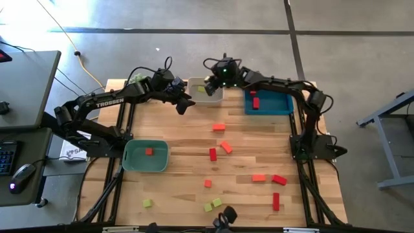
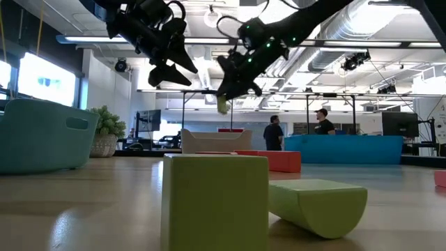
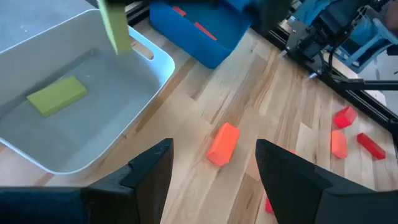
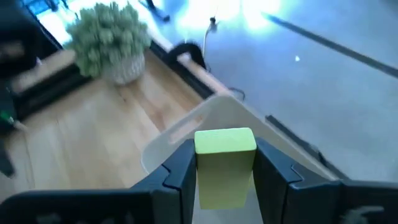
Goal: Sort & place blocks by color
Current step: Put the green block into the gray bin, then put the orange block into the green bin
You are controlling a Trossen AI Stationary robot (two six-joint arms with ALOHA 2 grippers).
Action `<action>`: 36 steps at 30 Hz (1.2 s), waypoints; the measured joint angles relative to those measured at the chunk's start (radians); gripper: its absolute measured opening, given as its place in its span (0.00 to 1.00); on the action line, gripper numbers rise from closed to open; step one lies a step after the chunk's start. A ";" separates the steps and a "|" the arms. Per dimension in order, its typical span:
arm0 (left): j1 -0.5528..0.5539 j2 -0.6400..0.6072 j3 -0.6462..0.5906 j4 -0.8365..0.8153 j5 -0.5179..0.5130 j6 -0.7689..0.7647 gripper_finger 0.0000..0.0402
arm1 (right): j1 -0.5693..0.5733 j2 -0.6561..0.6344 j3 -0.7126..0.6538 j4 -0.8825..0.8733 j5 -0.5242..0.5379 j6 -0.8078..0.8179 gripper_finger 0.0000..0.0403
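R tool (image 4: pixel 225 163) grips green block (image 4: pixel 224 167), up over white tray (image 1: pixel 206 90) at far bench edge.
L tool (image 3: pixel 211 163) open, empty, just left of tray; one green block (image 3: pixel 56 95) lies inside.

- The right gripper (image 1: pixel 211 84) hangs above the white tray (image 1: pixel 206 98), its arm reaching in from the blue-tray side of that tray.
- Its fingers (image 4: pixel 180 165) are clamped on a yellow-green block (image 4: pixel 224 163), held upright between them.
- In the low view the right gripper (image 2: pixel 224 97) points downward, raised clear of the table.
- The left gripper (image 1: pixel 185 103) hovers just beside the white tray, at the side nearer the left arm's base.
- Its fingers (image 3: pixel 152 168) are spread apart with nothing between them.
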 joint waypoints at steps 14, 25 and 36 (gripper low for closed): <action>-0.009 0.000 0.000 0.000 0.030 0.064 0.54 | 0.007 0.116 0.000 -0.023 0.041 -0.002 0.34; -0.050 0.000 0.000 0.002 0.037 0.167 0.54 | 0.007 0.052 -0.001 -0.031 0.039 0.025 0.57; -0.055 0.000 0.000 0.002 0.036 0.169 0.54 | 0.041 -0.138 -0.001 -0.114 0.090 0.027 0.53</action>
